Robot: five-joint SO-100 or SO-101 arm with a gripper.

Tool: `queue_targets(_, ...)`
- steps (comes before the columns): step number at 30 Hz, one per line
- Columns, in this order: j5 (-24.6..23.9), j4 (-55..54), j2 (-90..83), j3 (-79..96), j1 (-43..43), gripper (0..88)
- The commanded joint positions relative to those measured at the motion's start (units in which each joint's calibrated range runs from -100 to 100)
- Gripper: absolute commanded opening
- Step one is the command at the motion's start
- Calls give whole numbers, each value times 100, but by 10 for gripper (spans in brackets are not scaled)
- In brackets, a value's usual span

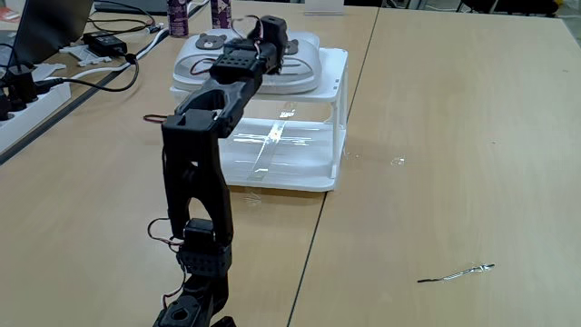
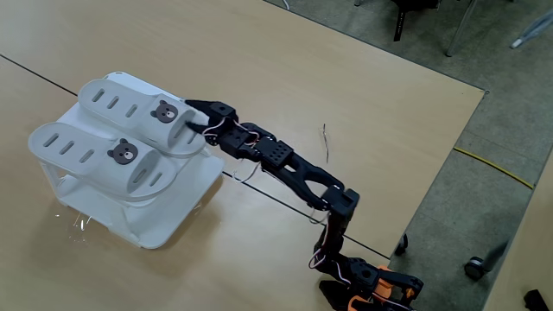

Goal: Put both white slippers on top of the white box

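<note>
A wide pale wooden table carries everything here, and my black arm stretches across it from its base at the lower edge of a fixed view toward the white box. That box is a white plastic two-tier rack with thin legs, standing on the table with light glinting off its lower shelf. On its flat top lie both white slippers, side by side and lengthwise parallel, each with a small bear face on the strap: the far slipper and the near slipper. Both seem to rest fully on the top, their edges touching or nearly so. My pincer sits at the strap end of the far slipper, its fingers right against the rubber; from these angles I cannot tell whether the jaws are parted or pressed onto the slipper, because the wrist hides them in the other fixed view. I judge the task almost finished: both slippers are up, and what is left is letting go, if I am holding, and drawing back. A power strip and cables lie at the table's left edge in that view.
</note>
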Motion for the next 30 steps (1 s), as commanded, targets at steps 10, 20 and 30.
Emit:
queue_targets(10,42,-8182,-775,1946,29,7)
queue_targets(20,42,-10788,-3148,6854,21,7)
queue_targets(30,42,-11073,-3341,9398,-37,7)
